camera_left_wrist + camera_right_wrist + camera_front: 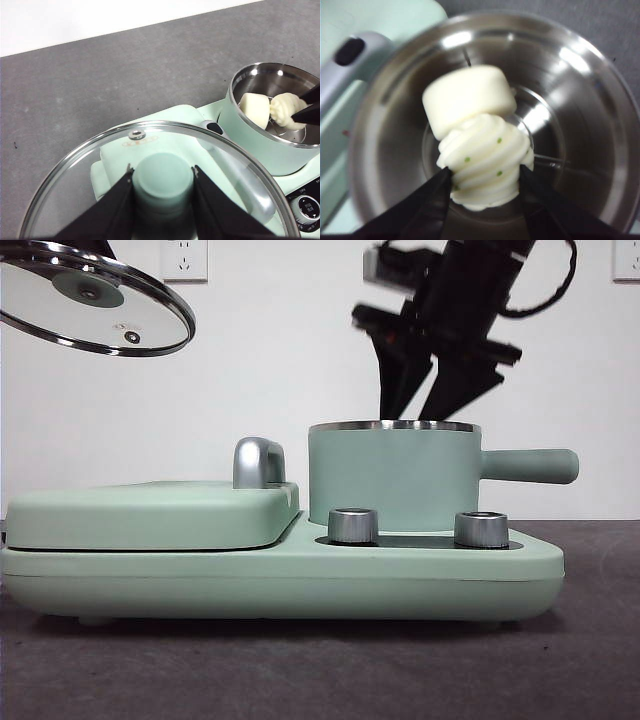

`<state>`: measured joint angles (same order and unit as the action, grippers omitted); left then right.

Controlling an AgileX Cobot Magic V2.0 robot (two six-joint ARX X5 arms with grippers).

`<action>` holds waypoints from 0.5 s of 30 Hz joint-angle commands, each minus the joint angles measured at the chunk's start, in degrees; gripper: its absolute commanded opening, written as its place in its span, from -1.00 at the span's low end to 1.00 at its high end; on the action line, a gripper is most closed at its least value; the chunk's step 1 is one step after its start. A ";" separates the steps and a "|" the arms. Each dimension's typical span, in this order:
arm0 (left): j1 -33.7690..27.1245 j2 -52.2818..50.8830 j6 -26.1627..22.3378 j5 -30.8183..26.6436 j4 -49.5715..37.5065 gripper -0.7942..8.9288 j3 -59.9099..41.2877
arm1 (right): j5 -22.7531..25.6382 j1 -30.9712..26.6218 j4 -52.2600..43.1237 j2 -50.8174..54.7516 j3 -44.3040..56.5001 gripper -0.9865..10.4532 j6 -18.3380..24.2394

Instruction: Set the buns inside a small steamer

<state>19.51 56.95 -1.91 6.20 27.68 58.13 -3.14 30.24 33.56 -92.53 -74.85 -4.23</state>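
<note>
A plain white wall (280,350) fills the room behind the worktop (320,670), evenly lit, with no harsh shadows. Two white sockets are set high on the wall: one (184,259) well left of the wall's middle, the other (626,259) far to the right, cut by the picture's edge. The worktop below the wall is dark grey and finely speckled, matte, meeting the wall in a straight line.

L gripper (162,180) clamps lid knob (162,176); buns (272,110) in steamer (260,145).
</note>
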 commanded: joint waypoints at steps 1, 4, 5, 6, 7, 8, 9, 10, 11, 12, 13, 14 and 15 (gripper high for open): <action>0.04 -0.02 -0.39 0.17 -1.51 -0.82 1.05 | 0.17 0.20 -0.57 -1.99 -1.36 -0.45 0.85; 0.04 -0.02 -0.39 0.17 -1.49 -0.82 1.05 | 0.15 0.22 -1.05 -2.29 -1.36 -0.28 0.87; 0.04 -0.02 -0.39 0.17 -1.49 -0.82 1.05 | 0.13 0.31 -1.42 -2.29 -1.36 -0.21 0.85; 0.04 -0.02 -0.39 0.17 -1.49 -0.82 1.05 | 0.09 0.35 -1.44 -2.21 -1.49 -0.19 0.85; 0.04 -0.02 -0.39 0.17 -1.49 -0.82 1.05 | 0.07 0.35 -1.42 -2.16 -1.77 -0.19 0.90; 0.04 -0.02 -0.39 0.17 -1.49 -0.82 1.05 | 0.07 0.33 -1.38 -1.73 -2.19 -0.19 0.92; 0.04 -0.02 -0.37 0.17 -1.49 -0.82 1.05 | 0.04 0.33 -1.38 -1.09 -2.73 -0.19 0.90; 0.04 -0.02 -0.37 0.17 -1.49 -0.82 1.05 | 0.04 0.33 -1.33 -0.04 -3.26 -0.19 0.87; 0.04 -0.02 -0.37 0.17 -1.49 -0.82 1.05 | 0.11 0.33 -1.38 1.57 -3.39 -0.19 0.76; 0.04 -0.02 -0.37 0.17 -1.46 -0.82 1.05 | 0.24 0.33 -1.38 3.21 -3.39 -0.19 -0.02; 0.04 -0.02 -0.37 0.17 -1.46 -0.82 1.05 | 0.24 0.37 -1.70 5.11 -3.32 -0.19 -0.24; 0.04 -0.02 -0.37 0.17 -1.49 -0.82 1.05 | 0.28 0.55 -3.17 7.08 -2.86 -0.19 -0.24; 0.04 -0.02 -0.37 0.17 -1.46 -0.82 1.05 | 0.70 0.83 -5.57 9.38 -1.68 -0.19 -0.24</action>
<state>19.51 56.95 -1.91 6.20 27.68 58.13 -2.63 30.48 28.45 -82.67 -76.07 -3.92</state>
